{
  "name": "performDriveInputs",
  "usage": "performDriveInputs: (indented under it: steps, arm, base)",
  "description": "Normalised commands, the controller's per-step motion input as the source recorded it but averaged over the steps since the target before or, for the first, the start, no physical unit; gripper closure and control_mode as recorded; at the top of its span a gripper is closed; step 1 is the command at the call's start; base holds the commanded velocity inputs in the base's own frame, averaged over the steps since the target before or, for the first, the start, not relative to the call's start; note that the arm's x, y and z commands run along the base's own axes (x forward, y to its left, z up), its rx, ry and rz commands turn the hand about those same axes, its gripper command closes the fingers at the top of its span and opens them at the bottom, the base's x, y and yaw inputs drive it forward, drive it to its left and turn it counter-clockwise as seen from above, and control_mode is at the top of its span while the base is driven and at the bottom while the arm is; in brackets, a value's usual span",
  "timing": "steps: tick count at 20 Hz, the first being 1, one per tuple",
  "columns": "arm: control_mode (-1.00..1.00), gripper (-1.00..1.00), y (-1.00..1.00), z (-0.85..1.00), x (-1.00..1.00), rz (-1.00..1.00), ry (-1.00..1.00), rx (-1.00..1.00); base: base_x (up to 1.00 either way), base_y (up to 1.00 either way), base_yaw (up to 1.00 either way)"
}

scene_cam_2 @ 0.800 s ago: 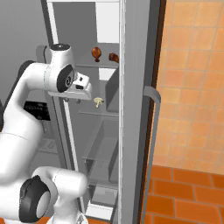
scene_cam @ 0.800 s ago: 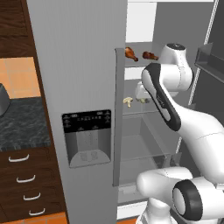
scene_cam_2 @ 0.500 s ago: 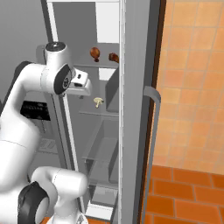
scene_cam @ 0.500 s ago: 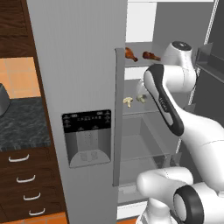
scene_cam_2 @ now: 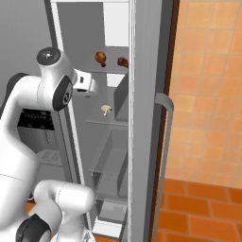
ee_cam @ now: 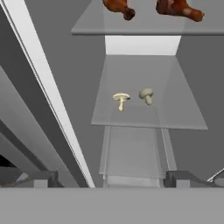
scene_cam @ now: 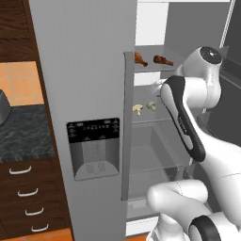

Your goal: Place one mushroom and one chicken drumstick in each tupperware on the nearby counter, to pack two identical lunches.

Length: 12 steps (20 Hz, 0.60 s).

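Reaching into open fridge, first pick pending. Hand (ee_cam: pixel 112 177) wide open, empty. Two mushrooms (ee_cam: pixel 121 100) on middle shelf (ee_cam: pixel 175 111), drumsticks (ee_cam: pixel 177 8) on shelf above. Next: descend onto nearer mushroom, close.

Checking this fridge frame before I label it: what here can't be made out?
- Left base view: arm hides the tool and part of the right mushroom.
- Right base view: fridge door hides one mushroom.
- Hand view: both drumsticks cut by the top edge.
- Counter: cut by the left edge.
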Motion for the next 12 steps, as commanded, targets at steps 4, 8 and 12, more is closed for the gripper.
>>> performDriveInputs:
  steps: [4, 8, 12]
  arm:
    - [-1.00, -1.00, -0.18, 0.51, 0.00, 0.00, -0.11, 0.01]
    - [-1.00, -1.00, -0.04, 0.07, -0.02, 0.00, -0.03, 0.02]
    - [-1.00, -1.00, -0.02, 0.49, 0.04, 0.04, -0.07, 0.00]
  base:
    - [0.00, 0.00, 0.00]
    - [0.00, 0.00, 0.00]
    - [0.00, 0.00, 0.00]
